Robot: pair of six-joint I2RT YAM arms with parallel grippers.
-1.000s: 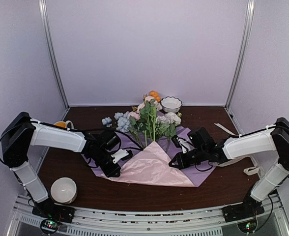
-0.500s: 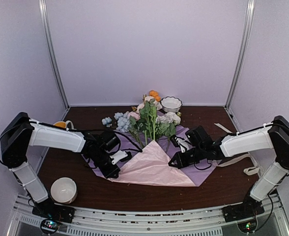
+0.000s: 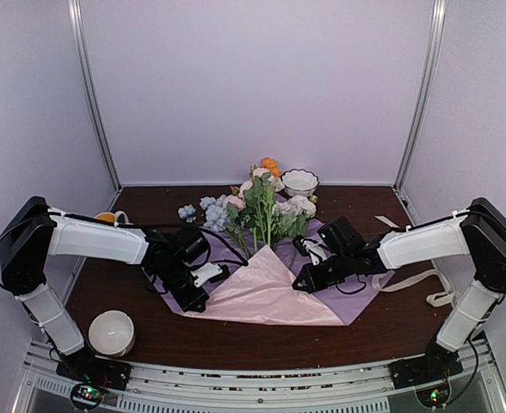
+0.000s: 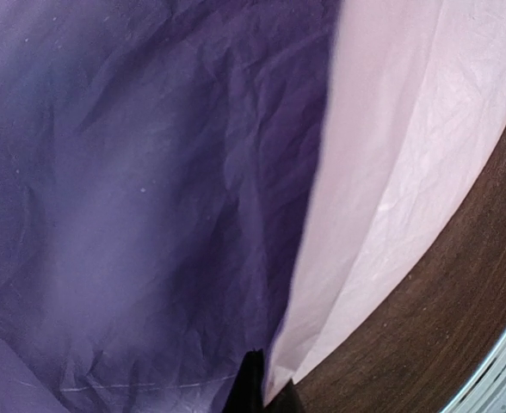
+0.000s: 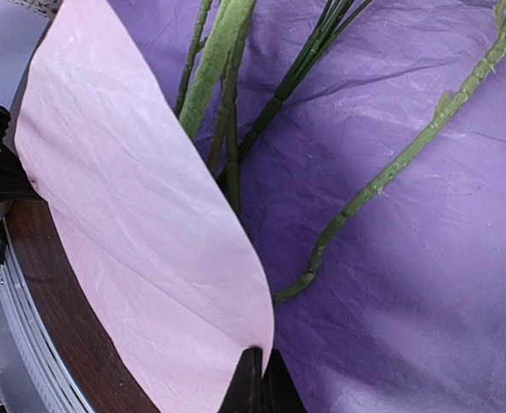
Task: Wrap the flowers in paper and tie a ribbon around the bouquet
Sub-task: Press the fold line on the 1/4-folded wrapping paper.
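The flowers (image 3: 266, 206) lie with their blooms toward the back, and their green stalks (image 5: 227, 95) run down onto the paper (image 3: 274, 288). The paper is lilac on the inside and pink where it folds over the stalks. My left gripper (image 3: 194, 297) is at the sheet's left edge, and in the left wrist view it (image 4: 266, 394) is shut on the pink paper (image 4: 408, 155) edge. My right gripper (image 3: 305, 284) holds the right flap, and in the right wrist view it (image 5: 260, 379) is shut on the side edge of the pink fold (image 5: 141, 215). The ribbon (image 3: 412, 277) lies loose at the right.
A white bowl (image 3: 111, 332) stands near the front left. Another white bowl (image 3: 299, 181) sits at the back with orange pieces (image 3: 270, 163) beside it. A yellow cup (image 3: 105, 218) shows behind my left arm. White walls enclose the table (image 3: 382, 331).
My left gripper has closed on the paper's left edge. The right gripper has drawn its flap slightly left, toward the stalks.
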